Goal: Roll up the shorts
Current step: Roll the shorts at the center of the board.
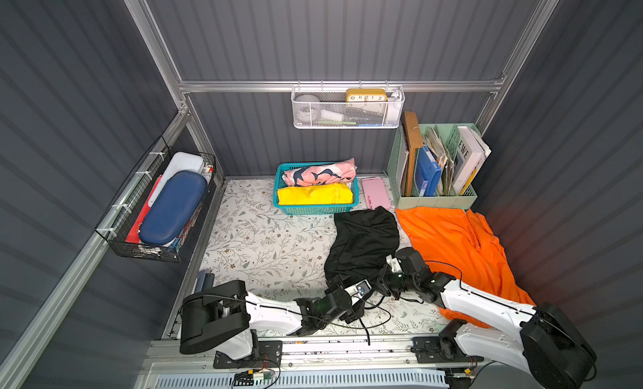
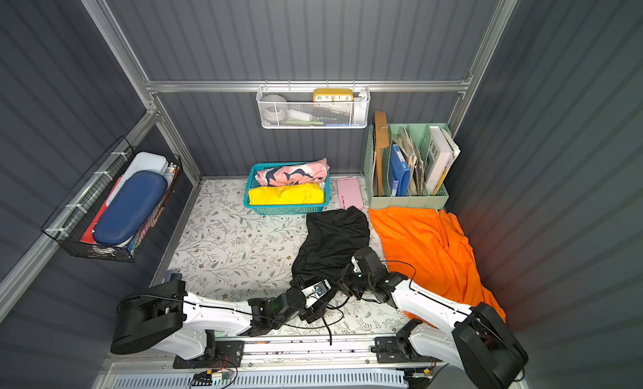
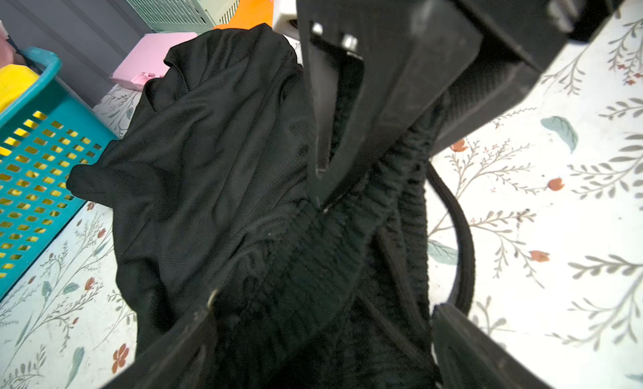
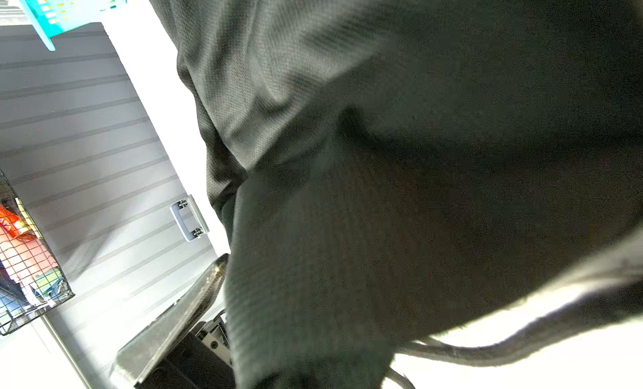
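The black shorts (image 1: 365, 237) lie crumpled in the middle of the floral table, and the orange shorts (image 1: 452, 241) are spread out to their right. Both grippers meet at the near end of the black shorts. My right gripper (image 3: 322, 189) is shut, pinching the ribbed waistband (image 3: 313, 251). In the right wrist view black fabric (image 4: 382, 195) hangs across the frame beside one finger (image 4: 198, 296). My left gripper (image 3: 325, 305) stands open, its fingers either side of the bunched waistband. A black cord (image 3: 462, 237) trails off the shorts onto the table.
A teal basket (image 1: 316, 208) holding yellow cloth (image 1: 315, 195) and pink printed cloth (image 1: 320, 173) stands behind the black shorts. Beside it lie a pink case (image 1: 375, 194) and a green file organiser (image 1: 435, 199). A black wire basket (image 1: 146, 230) hangs on the left wall.
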Motion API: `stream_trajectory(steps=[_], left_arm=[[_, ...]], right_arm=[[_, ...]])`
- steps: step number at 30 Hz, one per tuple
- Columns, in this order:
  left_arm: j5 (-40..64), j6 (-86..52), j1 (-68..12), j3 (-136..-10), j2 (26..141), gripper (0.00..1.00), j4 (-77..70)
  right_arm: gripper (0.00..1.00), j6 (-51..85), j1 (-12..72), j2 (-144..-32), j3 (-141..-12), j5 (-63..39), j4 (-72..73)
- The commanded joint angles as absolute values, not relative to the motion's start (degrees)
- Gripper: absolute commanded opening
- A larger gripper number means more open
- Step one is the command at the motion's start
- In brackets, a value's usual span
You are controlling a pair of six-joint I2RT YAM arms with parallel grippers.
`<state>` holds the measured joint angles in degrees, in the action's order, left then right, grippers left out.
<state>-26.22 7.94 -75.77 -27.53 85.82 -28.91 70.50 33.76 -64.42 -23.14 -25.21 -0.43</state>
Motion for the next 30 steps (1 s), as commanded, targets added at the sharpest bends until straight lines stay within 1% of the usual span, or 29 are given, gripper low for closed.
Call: stream_trajectory(steps=[1,6,8,13,16,23,26,28,30], left_arm=[[-22.92,7.12,-75.94,-27.36,86.19,1.00,-31.62],[-16.35,6.42,-75.94,-29.06,86.81,1.00,-31.11],[-15.40,5.92,-75.99,-30.05,87.66,1.00,-29.97],[-20.37,6.19,-75.94,-30.33,91.17,1.00,-29.88],[-22.24,7.55,-75.76,-29.11,91.58,1.00,-33.53],[-22.04,6.63,-73.70,-27.87,92.61,0.99,-34.53],[-20.98,5.45,-73.29,-27.28,93.57,0.92,-34.89],[-20.50,4.74,-73.21,-26.98,94.41,0.85,-35.05],[-20.08,4.01,-73.21,-26.81,95.20,0.81,-35.49]], right_arm=[[0.00,71.04,33.38,-64.00,-22.77,-23.73,0.26],[0.00,70.97,33.26,-64.65,-22.81,-23.82,0.52],[0.00,71.03,33.18,-64.84,-22.69,-23.86,0.80],[0.00,70.94,33.12,-65.04,-22.50,-24.39,1.49],[0.00,70.63,32.97,-64.62,-22.33,-24.36,0.94],[0.00,70.88,32.18,-63.82,-21.18,-24.78,1.15],[0.00,71.09,32.03,-63.81,-21.01,-25.05,1.72],[0.00,71.30,31.91,-63.81,-20.83,-25.30,2.36],[0.00,71.40,31.89,-63.90,-20.74,-25.55,2.68]])
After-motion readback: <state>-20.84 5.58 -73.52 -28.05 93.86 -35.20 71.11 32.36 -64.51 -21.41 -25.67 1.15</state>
